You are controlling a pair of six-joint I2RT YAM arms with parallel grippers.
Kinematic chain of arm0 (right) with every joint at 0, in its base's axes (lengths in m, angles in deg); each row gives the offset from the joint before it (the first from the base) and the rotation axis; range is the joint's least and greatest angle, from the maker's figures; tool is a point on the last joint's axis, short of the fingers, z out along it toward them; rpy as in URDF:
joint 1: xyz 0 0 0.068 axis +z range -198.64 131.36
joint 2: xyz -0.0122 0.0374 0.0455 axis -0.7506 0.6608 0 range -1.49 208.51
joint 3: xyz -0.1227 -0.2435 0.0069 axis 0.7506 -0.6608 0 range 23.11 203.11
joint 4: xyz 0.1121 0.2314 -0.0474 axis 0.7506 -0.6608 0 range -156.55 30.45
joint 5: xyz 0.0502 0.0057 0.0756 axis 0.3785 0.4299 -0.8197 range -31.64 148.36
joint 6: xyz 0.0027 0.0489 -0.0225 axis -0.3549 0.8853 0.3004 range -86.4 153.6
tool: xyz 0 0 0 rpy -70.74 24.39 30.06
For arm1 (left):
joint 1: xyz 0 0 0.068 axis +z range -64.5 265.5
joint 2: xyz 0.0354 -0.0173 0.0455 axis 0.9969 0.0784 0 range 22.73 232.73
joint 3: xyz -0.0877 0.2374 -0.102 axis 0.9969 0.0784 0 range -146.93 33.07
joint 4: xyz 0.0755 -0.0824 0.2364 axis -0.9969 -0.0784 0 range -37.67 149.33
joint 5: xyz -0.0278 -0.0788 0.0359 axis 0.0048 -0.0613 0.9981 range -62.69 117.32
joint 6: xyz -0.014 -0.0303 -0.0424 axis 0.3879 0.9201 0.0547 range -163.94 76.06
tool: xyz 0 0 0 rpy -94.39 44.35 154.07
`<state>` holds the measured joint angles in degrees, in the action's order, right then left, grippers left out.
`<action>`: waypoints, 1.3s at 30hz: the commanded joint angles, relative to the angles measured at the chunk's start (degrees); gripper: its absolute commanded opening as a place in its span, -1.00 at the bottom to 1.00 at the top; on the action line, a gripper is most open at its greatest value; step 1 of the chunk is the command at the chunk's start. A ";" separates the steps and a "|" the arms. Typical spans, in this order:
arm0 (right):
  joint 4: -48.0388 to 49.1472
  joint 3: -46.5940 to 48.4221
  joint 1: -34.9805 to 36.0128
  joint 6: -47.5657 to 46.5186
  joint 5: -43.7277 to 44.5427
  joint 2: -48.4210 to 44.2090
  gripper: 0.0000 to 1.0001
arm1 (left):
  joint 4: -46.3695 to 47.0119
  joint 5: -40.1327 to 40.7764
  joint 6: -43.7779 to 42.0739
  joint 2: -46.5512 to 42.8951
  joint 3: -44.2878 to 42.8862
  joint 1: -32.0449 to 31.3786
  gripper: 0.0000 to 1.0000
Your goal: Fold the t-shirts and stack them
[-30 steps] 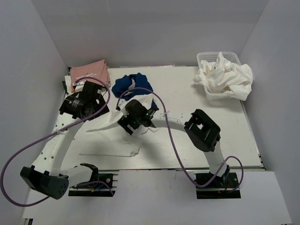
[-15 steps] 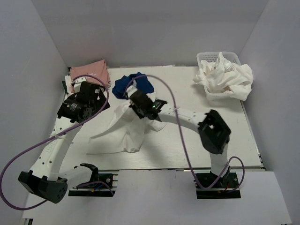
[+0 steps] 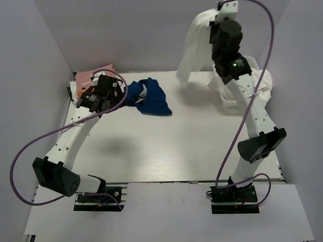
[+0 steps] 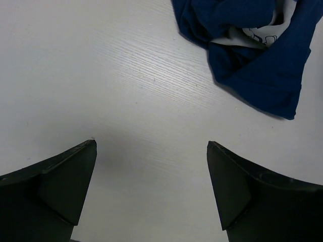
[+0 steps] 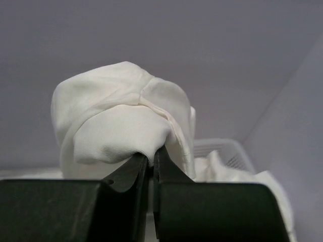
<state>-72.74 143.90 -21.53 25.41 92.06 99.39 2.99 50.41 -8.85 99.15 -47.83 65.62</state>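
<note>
T-shirts are spread over the scene. 1 white t-shirt hangs high above the far side of the table, with a bunch of its cloth pinched between the closed fingers of the right gripper. Beyond it, the white mesh basket at the far right holds a heap of more white t-shirts that spills over its rim. The navy t-shirt lies crumpled on the table, and the pink t-shirt lies in the far left corner. The left gripper hovers over bare table near the navy t-shirt, its 2 fingers wide apart and holding nothing.
</note>
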 commanded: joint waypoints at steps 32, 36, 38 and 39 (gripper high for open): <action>-10.98 -12.34 -20.54 16.01 -14.93 1.09 0.81 | 8.51 -13.42 -9.24 22.35 -9.18 5.73 1.00; -12.30 -12.25 -12.27 13.37 -17.61 1.59 0.81 | 12.38 -17.89 -12.14 26.31 -12.42 7.83 1.00; -11.95 -12.25 -7.20 12.67 -16.56 3.43 0.81 | 14.84 -19.04 -14.86 27.55 -12.96 8.36 1.00; -11.42 -11.90 -6.03 12.58 -16.64 4.84 0.81 | 15.72 -20.09 -15.75 28.16 -13.83 8.37 1.00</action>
<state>-83.16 131.40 -32.30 39.42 78.46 101.27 13.70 35.09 -20.28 126.49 -58.87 73.64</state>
